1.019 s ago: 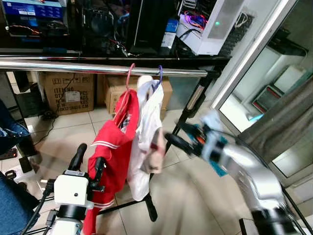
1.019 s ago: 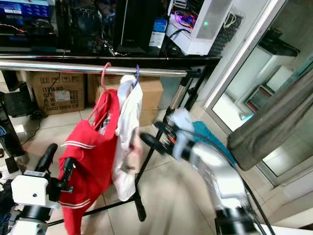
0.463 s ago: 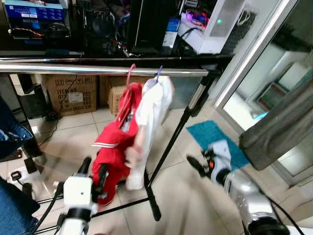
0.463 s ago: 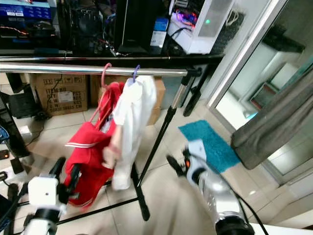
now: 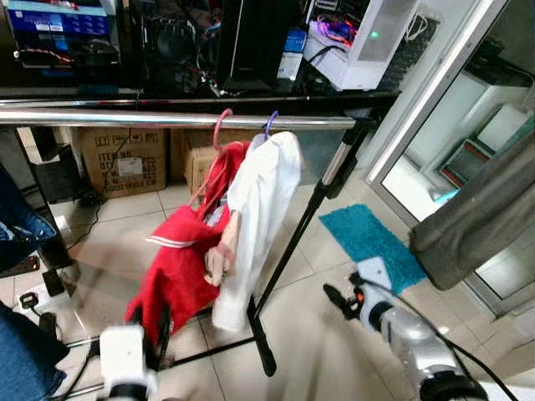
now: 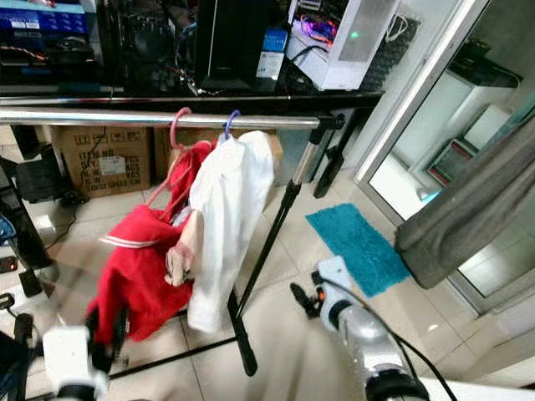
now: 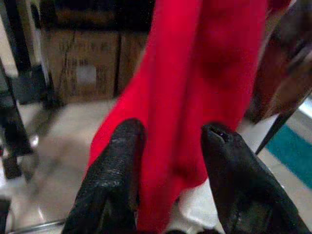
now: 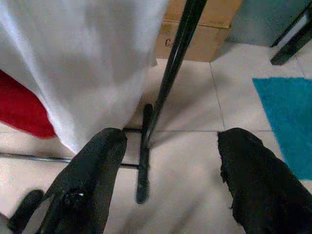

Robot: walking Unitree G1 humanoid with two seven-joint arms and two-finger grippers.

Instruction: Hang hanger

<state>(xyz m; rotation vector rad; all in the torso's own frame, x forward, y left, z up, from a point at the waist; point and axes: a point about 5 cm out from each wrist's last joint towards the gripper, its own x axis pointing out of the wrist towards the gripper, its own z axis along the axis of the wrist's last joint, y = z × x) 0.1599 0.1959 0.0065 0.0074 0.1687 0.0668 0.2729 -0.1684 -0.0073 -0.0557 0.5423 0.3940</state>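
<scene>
Landmark: the chrome rail (image 5: 167, 118) of the clothes rack. Two hangers sit on it, side by side near its right end: a pink hanger (image 5: 220, 127) carrying a red garment (image 5: 188, 251), and just to its right a purple hanger (image 5: 269, 125) carrying a white garment (image 5: 259, 217). Both hooks are over the rail; both garments hang tilted, lower ends swung toward the left.

Right gripper (image 5: 338, 301): low, well below the rail and to the right of the rack's black upright pole (image 5: 292, 251), apart from the white garment. In the right wrist view its fingers (image 8: 90, 180) stand wide apart with nothing between them; white cloth and the pole's foot lie ahead.

Left gripper (image 7: 170, 146): below the rail, under the red garment. In the left wrist view its fingers (image 7: 117, 170) are spread, red cloth hanging between them; contact cannot be judged.

Behind the rail: cardboard boxes (image 5: 117, 154). Right of the pole, on the tiled floor: a teal mat (image 5: 372, 242).
</scene>
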